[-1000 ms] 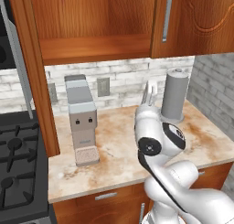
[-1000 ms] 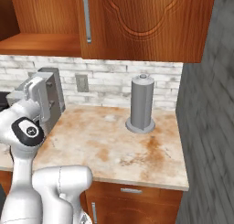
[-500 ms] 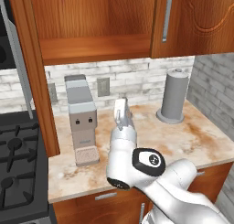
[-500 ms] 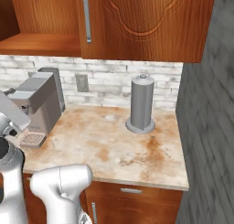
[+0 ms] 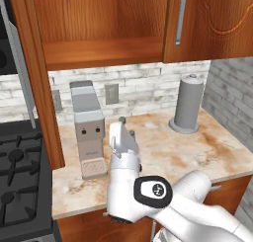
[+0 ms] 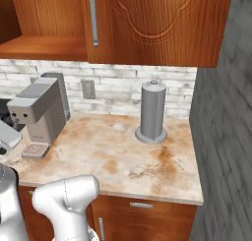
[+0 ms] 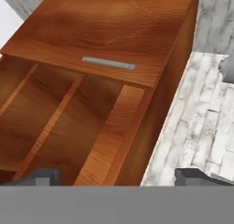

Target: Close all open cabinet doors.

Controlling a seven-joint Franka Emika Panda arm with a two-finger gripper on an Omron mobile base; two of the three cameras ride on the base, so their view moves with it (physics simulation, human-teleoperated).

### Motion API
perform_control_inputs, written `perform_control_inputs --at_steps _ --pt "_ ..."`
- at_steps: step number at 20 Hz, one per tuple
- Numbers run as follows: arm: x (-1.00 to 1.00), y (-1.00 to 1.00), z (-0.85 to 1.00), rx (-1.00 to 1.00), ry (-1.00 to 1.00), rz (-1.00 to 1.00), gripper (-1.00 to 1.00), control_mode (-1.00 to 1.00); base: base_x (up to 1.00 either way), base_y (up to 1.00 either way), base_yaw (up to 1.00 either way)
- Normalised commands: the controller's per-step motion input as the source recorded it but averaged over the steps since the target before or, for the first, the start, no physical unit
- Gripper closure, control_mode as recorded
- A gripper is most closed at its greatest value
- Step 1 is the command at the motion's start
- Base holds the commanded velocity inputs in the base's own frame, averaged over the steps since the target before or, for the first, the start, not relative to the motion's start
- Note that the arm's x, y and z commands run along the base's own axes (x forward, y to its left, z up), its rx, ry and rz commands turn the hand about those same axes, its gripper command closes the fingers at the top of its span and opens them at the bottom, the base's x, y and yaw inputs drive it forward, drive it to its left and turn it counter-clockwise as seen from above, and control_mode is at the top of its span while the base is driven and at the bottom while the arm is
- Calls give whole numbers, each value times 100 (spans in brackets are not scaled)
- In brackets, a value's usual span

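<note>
One cabinet door (image 5: 30, 83) stands swung out at the left, seen nearly edge-on, with its long silver handle (image 5: 18, 63) on the outer face. Behind it the cabinet interior (image 5: 99, 23) and its shelf lie bare. The neighbouring cabinet door (image 5: 217, 19) on the right sits shut, handle (image 5: 181, 19) vertical; the right base view shows it too (image 6: 157, 23). My gripper (image 5: 121, 121) points up over the counter, in front of the coffee machine and below the open compartment. In the hand view my gripper (image 7: 118, 176) is open and holds nothing, facing the shut door (image 7: 119, 31) and the open interior (image 7: 59, 127).
A grey coffee machine (image 5: 88, 125) stands on the marble counter (image 5: 207, 149) right behind my hand. A grey paper-towel cylinder (image 5: 189, 102) stands at the back right. A black stove (image 5: 20, 177) lies to the left, and a grey brick wall (image 5: 232, 107) bounds the right.
The arm has swung left and down, from beside the grey cylinder to in front of the coffee machine. The jaws have stayed wide apart. The doors have not moved.
</note>
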Motion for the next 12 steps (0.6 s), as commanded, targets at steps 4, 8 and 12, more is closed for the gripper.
perform_control_inputs --at_steps 4,8,12 --pt "-35 74 0 -19 -9 4 -100 -100 0 0 0" --pt "-28 79 1 -22 -12 6 -100 -100 0 0 0" --pt "-23 79 17 -17 -10 11 -100 -100 0 0 0"
